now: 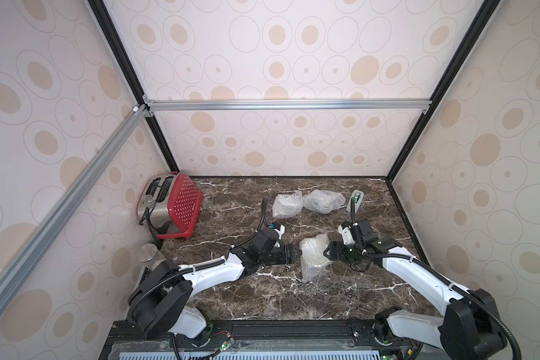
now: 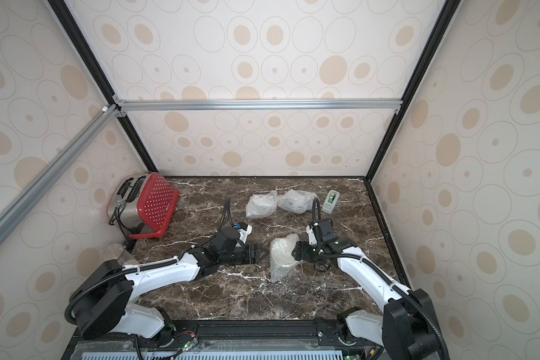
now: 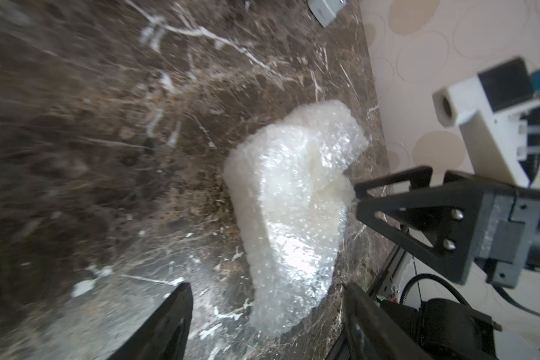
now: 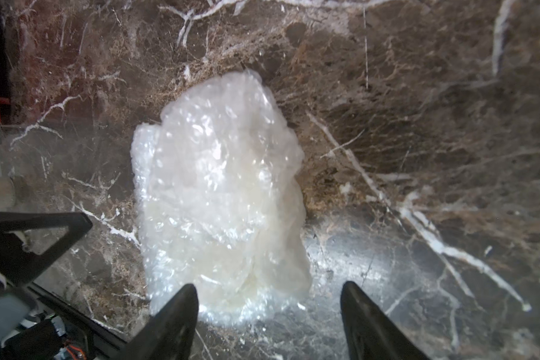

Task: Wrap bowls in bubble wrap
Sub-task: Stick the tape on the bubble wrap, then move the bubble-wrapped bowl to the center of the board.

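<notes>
Flanking the cloudy bubble-wrap bundle [image 1: 314,257], my left gripper [image 1: 294,254] and right gripper [image 1: 327,249] gape empty; its loose folds may spring open.

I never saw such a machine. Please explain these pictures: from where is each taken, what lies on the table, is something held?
Two robot arms work at a marble table. Two pictures look down from above; two come from wrist cameras. Three bubble wrap bundles lie there: two far ones, one near bundle. A toaster, a red basket and a tape dispenser stand farther back. The left gripper and right gripper stand open on either side of the near bundle; nothing is held.
</notes>
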`<state>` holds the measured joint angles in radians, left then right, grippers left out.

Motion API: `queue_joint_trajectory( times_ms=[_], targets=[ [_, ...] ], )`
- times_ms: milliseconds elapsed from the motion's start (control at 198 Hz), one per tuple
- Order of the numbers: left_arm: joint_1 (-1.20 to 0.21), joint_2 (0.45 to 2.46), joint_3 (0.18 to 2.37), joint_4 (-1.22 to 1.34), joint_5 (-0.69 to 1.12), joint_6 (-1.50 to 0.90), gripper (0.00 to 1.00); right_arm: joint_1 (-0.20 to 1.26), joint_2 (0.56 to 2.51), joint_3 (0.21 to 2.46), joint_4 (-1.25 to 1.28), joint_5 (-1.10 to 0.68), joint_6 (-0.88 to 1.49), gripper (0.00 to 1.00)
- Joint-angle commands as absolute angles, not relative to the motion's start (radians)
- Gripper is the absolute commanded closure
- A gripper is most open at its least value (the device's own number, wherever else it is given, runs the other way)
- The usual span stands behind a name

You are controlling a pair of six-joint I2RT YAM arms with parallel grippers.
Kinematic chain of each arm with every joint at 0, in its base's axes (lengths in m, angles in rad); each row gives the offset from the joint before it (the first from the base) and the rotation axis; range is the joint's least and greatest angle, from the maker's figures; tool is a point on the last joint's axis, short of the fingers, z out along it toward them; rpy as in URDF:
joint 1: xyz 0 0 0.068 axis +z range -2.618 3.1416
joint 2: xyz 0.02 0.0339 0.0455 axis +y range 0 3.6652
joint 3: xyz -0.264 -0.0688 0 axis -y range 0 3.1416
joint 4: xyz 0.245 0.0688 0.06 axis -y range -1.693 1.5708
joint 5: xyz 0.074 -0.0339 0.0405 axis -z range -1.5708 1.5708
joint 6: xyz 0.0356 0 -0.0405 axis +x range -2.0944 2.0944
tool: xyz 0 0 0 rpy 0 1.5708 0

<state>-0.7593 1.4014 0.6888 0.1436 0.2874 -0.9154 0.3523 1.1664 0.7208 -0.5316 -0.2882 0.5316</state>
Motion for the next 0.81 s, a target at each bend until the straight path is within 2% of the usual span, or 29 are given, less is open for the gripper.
queue_joint_trajectory(
  times_ms=[0,66,187,258,804],
  targets=[
    [-0.705,1.340,0.643,0.090,0.202,-0.940,0.24,0.362,1.113,0.672,-0.621,-0.374,0.638,0.29],
    [-0.683,1.293,0.628,0.052,0.169,-0.925,0.24,0.373,1.073,0.645,-0.637,-0.390,0.654,0.33],
    [-0.641,1.211,0.625,-0.058,0.086,-0.892,0.24,0.385,1.012,0.593,-0.608,-0.417,0.673,0.56],
    [-0.607,1.173,0.605,-0.067,0.084,-0.890,0.24,0.394,1.020,0.556,-0.549,-0.426,0.694,0.62],
    [-0.408,1.015,0.521,-0.193,0.039,-0.902,0.23,0.442,1.431,0.601,-0.028,-0.395,0.728,0.63]
  ],
)
